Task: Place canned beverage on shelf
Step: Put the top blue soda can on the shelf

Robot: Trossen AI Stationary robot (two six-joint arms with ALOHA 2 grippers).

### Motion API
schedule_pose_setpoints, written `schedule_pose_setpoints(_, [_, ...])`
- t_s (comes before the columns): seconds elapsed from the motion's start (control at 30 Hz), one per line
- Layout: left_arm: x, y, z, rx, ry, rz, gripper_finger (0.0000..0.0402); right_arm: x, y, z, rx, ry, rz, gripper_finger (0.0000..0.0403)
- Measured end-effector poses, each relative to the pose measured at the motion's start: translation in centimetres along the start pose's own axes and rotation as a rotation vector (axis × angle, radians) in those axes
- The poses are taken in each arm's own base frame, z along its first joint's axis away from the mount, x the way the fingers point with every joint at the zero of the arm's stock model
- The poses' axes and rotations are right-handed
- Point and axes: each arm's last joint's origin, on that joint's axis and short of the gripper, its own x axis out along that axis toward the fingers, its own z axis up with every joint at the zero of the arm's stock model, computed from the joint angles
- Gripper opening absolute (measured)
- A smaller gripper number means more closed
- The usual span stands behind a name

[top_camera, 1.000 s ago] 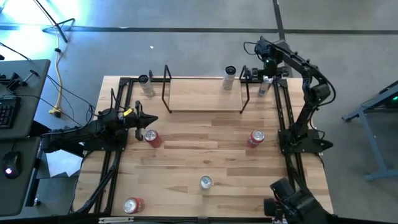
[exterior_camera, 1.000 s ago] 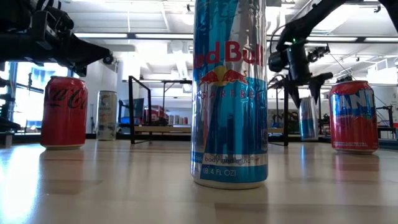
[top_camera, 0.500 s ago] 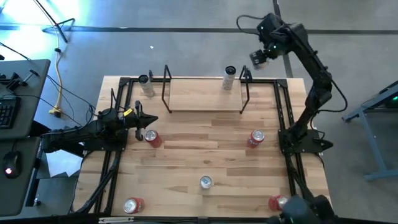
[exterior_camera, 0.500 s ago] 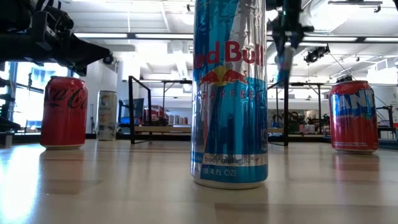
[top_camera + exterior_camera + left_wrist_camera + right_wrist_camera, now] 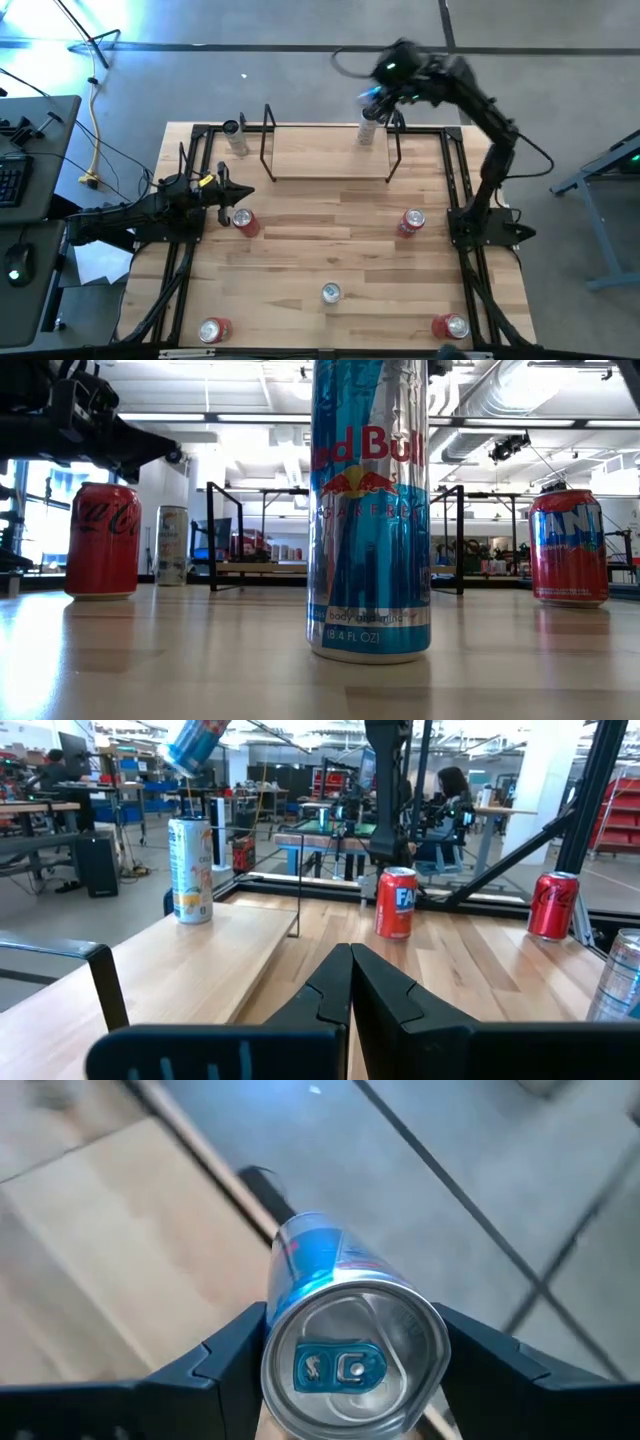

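Note:
The shelf [image 5: 320, 152] is a light-wood board with black rod frames at both short ends, at the table's far edge. A pale can [image 5: 368, 125] stands on its right end and also shows in the left wrist view [image 5: 190, 870]. My right gripper [image 5: 374, 94] is shut on a blue-and-silver can [image 5: 352, 1360], high above the shelf's right end. That can shows tilted in the air in the left wrist view [image 5: 195, 742]. My left gripper [image 5: 238, 195] is shut and empty, beside a red can [image 5: 243, 221] at the table's left. My right gripper pinches the blue-and-silver can between its two fingers, on the can's sides near its top end [image 5: 278, 1342]. The can's lid [image 5: 345, 1365] faces back toward the wrist and its body reaches out past the fingertips. The can is lifted clear and tilted.
Another pale can [image 5: 235, 135] stands left of the shelf's left frame. A red can [image 5: 411, 222] stands right of centre, a silver-topped Red Bull can [image 5: 331, 292] near the front, and red cans at the front left [image 5: 213, 330] and front right [image 5: 450, 325]. Black rails run along both table sides.
My right gripper has taken the blue-and-silver can from the table's far right corner, risen with it and swung toward the table's left, to above the shelf's right end. The can is lifted clear and has tipped from upright.

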Motion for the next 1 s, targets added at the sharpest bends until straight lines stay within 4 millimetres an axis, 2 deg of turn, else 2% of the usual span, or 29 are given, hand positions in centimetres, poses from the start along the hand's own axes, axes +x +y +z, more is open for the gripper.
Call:
schedule_pose_setpoints(0.13, [0.0, 0.0, -0.2, -0.016, 0.020, 0.001, 0.0001, 1.5, 2.3, 1.0, -0.117, -0.017, 0.052, 0.0230])
schedule_pose_setpoints(0.27, [0.0, 0.0, -0.3, -0.017, 0.032, 0.002, 0.0001, 4.0, 3.8, 1.5, -0.205, 0.024, 0.087, 0.0230])
schedule_pose_setpoints(0.43, [0.0, 0.0, -0.3, -0.016, 0.032, 0.002, 0.0001, 6.4, 5.5, 1.7, -0.288, 0.072, 0.174, 0.0230])
schedule_pose_setpoints(0.53, [0.0, 0.0, -0.4, -0.004, 0.038, 0.002, 0.0001, 8.6, 6.5, 1.7, -0.328, 0.127, 0.214, 0.0230])
schedule_pose_setpoints(0.77, [0.0, 0.0, -0.5, -0.002, 0.046, 0.002, 0.0001, 13.5, 8.2, 1.3, -0.427, 0.239, 0.238, 0.0230])
schedule_pose_setpoints(1.0, [0.0, 0.0, -0.5, -0.002, 0.046, 0.002, 0.0001, 18.5, 8.6, 0.6, -0.517, 0.336, 0.250, 0.0230])
